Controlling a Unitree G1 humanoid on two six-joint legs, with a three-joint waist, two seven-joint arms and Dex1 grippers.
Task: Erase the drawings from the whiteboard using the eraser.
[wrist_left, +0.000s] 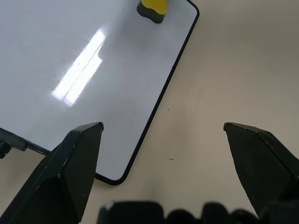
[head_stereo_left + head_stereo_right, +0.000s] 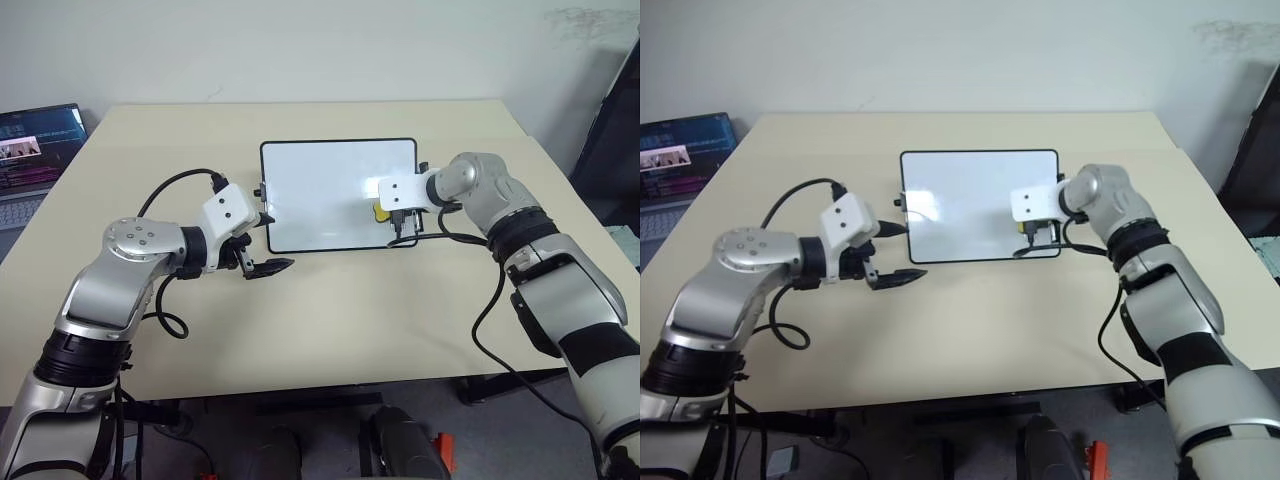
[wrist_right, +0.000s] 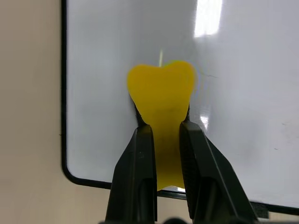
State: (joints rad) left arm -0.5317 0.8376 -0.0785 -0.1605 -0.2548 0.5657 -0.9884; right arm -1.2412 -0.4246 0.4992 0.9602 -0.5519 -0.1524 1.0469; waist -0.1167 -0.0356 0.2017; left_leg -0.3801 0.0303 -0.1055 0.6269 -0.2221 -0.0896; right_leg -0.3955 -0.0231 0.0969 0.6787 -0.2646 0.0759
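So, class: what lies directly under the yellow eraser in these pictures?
The whiteboard lies under the eraser, which the right hand grips near the board's corner. Glossy white surface shows all around it; any drawings beneath the eraser are covered and cannot be seen.

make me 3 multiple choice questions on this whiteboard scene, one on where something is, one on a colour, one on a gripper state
1. Where is the eraser?
A. over the whiteboard, near its right end
B. on the bare table beside the left arm
C. on the laptop

2. What colour is the eraser's top?
A. red
B. yellow
C. blue

3. How is the left gripper?
A. shut on the eraser
B. shut on the board's frame
C. open, holding nothing

Answers:
1 A, the head views show the yellow block at the board's right end, under the right gripper.
2 B, it shows bright yellow in the right wrist view.
3 C, the left wrist view shows its fingers wide apart over the table.
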